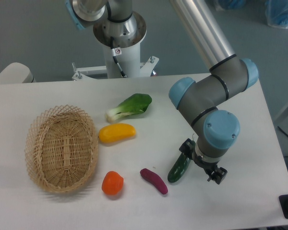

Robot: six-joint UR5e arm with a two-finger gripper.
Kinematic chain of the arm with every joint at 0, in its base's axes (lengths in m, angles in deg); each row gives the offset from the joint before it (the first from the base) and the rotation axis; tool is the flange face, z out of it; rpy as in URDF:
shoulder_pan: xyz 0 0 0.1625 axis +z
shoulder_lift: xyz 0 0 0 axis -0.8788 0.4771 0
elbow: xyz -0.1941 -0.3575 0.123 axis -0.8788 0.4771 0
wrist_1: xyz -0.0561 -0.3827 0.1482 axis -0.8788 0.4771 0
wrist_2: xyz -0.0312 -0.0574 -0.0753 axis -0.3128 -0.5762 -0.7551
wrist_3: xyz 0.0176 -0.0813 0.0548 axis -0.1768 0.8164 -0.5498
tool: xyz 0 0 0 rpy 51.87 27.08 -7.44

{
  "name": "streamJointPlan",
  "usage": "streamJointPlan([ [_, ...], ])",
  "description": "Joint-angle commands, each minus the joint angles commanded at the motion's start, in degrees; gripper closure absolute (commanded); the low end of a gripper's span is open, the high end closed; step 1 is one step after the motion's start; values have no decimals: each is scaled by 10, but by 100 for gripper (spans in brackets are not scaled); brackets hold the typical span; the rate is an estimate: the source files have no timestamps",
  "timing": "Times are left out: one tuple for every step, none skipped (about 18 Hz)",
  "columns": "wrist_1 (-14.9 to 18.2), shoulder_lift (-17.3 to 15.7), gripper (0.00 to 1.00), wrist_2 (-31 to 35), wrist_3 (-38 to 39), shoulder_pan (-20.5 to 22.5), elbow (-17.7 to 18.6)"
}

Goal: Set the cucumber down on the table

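cucumber (178, 168): dark green, glossy, slightly curved, lying flat and diagonal on the plain white table (249, 143).
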Motion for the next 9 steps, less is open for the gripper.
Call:
streamJointPlan([
  [-1, 0, 0, -2, -1, 0, -1],
  [-3, 1, 0, -2, -1, 0, -1],
  [-4, 1, 0, -2, -1, 0, -1],
  [-4, 2, 0, -2, -1, 0, -2],
  [-5, 2, 0, -2, -2, 1, -2],
  [-4, 2, 0, -2, -3, 1, -3],
  [-4, 2, 0, -2, -7, 1, -4],
  [-4, 2, 0, 0, -20, 1, -4],
  [-4, 1, 0, 4, -38, 1, -2],
])
